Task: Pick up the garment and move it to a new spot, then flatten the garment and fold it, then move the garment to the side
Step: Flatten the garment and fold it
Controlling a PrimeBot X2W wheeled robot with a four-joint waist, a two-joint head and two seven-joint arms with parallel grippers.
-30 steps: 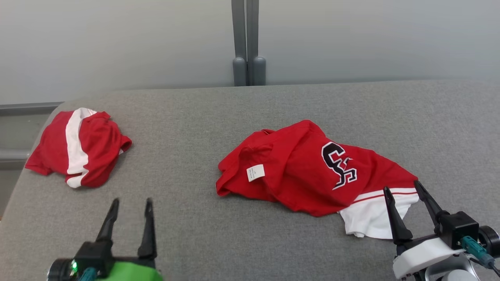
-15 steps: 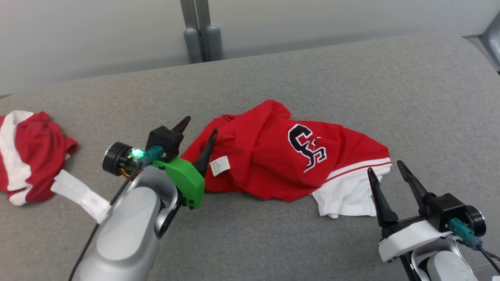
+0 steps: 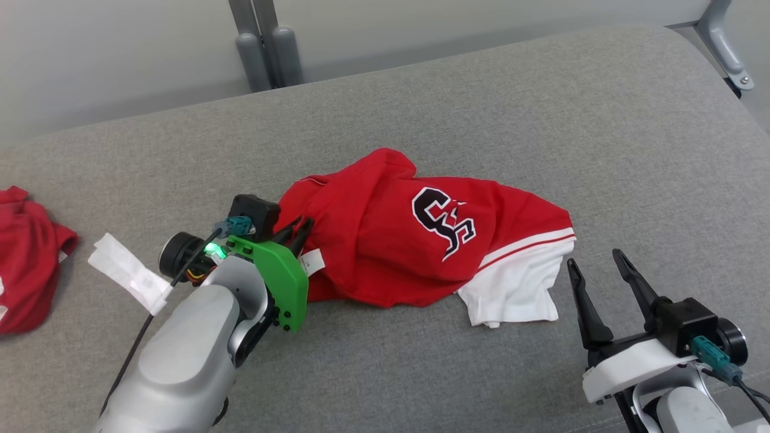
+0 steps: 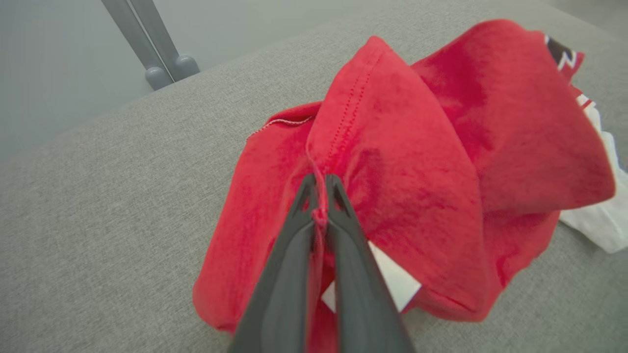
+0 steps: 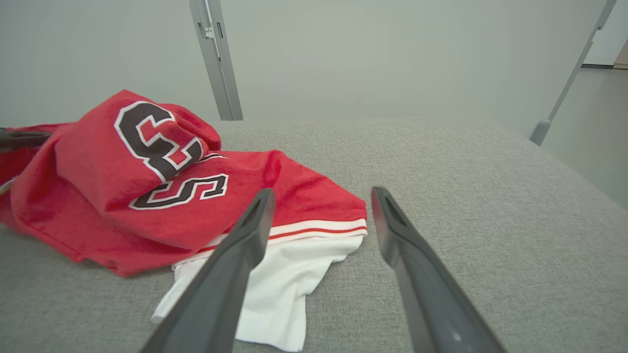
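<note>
A crumpled red garment [image 3: 385, 240] with a black-and-white emblem and a white hem lies mid-table on the grey surface [image 3: 481, 120]. My left gripper [image 3: 296, 231] is shut on the garment's left edge, beside its white label [image 3: 313, 262]. In the left wrist view the two fingers pinch a red seam fold of the garment [image 4: 392, 147], with the gripper [image 4: 319, 184] at the pinch. My right gripper [image 3: 595, 267] stands open just right of the white hem, touching nothing. In the right wrist view the garment [image 5: 122, 186] lies left of the open gripper [image 5: 321, 196].
A second red-and-white garment [image 3: 24, 270] lies at the table's far left edge. Grey posts [image 3: 264, 48] stand behind the table against a pale wall. A metal leg [image 3: 725, 42] shows at the far right corner. Bare grey surface stretches behind and right of the garment.
My left gripper has reached the garment's left edge and shut on it. The head camera has swung right, shifting everything leftward. The right gripper stays open beside the hem.
</note>
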